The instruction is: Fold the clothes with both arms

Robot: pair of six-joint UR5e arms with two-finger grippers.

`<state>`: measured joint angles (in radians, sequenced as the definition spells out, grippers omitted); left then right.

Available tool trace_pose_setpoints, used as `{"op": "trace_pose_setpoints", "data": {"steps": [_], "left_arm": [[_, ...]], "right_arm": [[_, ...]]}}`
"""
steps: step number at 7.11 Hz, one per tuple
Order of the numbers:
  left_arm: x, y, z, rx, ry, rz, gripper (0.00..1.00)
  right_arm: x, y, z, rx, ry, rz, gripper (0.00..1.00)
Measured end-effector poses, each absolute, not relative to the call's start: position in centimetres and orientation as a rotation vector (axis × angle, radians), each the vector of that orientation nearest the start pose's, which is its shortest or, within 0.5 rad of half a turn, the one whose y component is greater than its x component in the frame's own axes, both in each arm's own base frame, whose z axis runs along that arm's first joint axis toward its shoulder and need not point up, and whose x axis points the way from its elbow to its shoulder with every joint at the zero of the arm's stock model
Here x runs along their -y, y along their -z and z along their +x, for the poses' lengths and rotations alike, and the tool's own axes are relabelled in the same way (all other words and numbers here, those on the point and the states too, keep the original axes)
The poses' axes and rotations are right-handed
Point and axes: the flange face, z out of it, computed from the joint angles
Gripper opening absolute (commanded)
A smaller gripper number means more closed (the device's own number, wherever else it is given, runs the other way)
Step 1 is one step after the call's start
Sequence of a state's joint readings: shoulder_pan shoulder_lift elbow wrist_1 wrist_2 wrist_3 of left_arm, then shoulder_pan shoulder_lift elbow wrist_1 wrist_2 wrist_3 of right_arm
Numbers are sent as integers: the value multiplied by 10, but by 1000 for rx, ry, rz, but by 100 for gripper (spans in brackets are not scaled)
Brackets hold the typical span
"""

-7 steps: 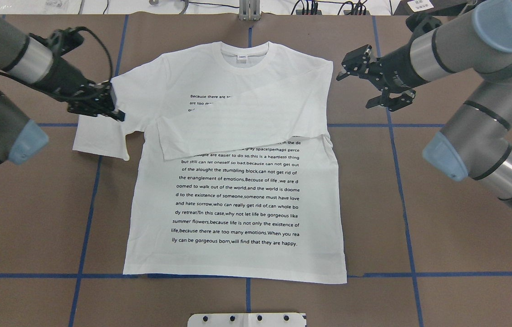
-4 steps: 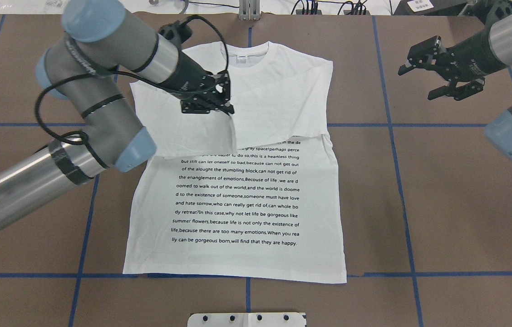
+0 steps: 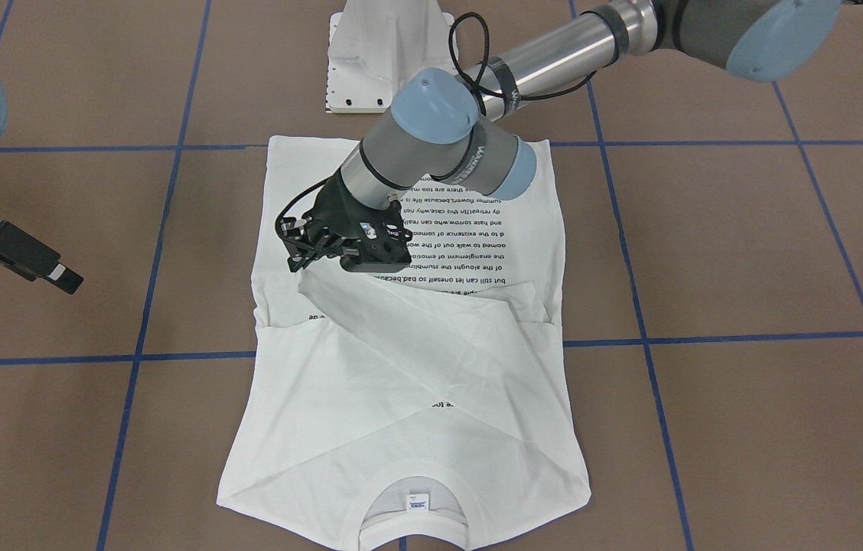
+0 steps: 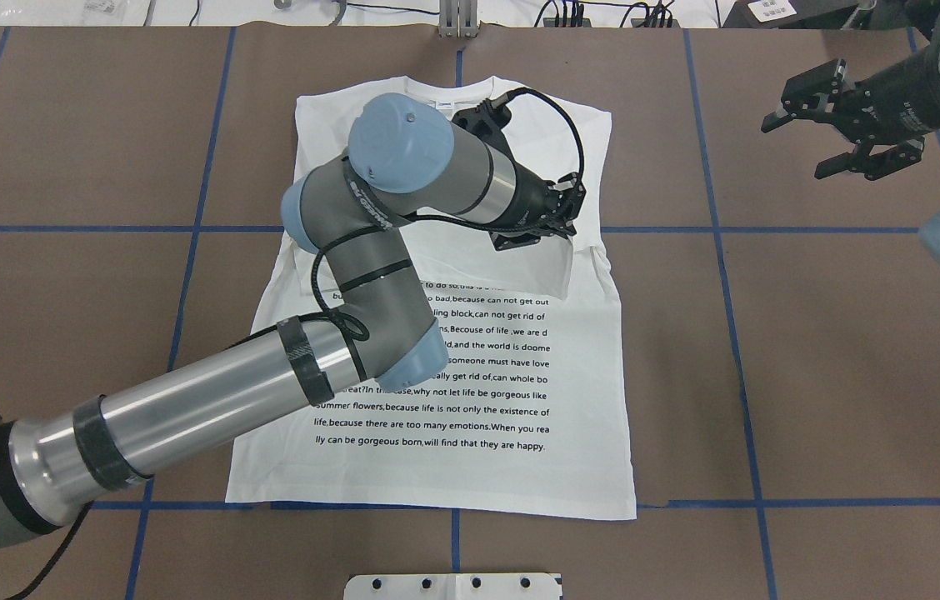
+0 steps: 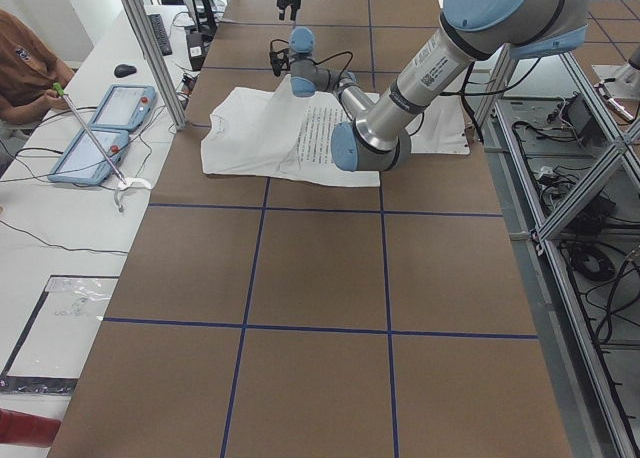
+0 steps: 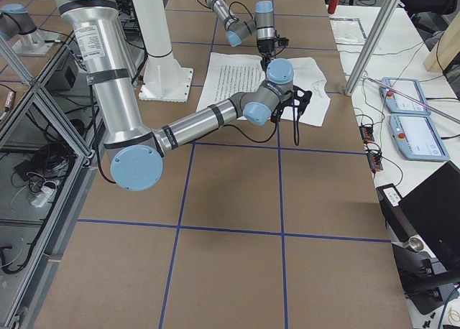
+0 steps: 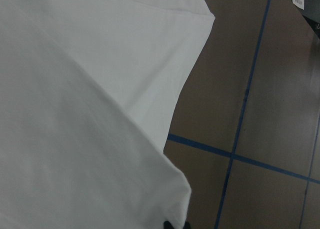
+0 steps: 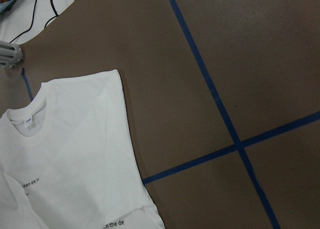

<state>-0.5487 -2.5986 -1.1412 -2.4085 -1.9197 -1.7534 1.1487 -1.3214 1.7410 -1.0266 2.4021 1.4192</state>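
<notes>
T-shirt (image 4: pixel 470 400) sleeves nearly in: my left claw (image 4: pixel 560 218) pinches the second sleeve (image 3: pixel 370 321), right claw (image 4: pixel 795 148) hangs wide open; body folds left.

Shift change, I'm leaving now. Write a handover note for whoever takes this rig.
Left gripper: shut on the T-shirt at its right sleeve end, over the chest.
Right gripper: open, empty, clear of the cloth on the right.
T-shirt: flat, print up, collar away from the robot.
Done: left sleeve folded across the chest.
Left: release right sleeve, then fold the body.
</notes>
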Motion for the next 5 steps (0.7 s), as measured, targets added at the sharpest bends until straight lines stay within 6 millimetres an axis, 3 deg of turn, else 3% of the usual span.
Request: {"op": "trace_pose_setpoints", "data": {"steps": [2,3,4,5], "left_arm": [[476,-71,668,-1450,360,3,3],[472,-75,680,-1453,371,22,48],[469,-79,686,-1456,380,37,68],[468,-79,688,-1461,384,44,77]], "right_arm": [[549,-376,-178,1184,-484,-66,100],[550,-380,-178,1180,-488,-70,100],[550,-382,-178,1176,-491,-72,100],[551,-385,-179,1171,-495,-74,100]]}}
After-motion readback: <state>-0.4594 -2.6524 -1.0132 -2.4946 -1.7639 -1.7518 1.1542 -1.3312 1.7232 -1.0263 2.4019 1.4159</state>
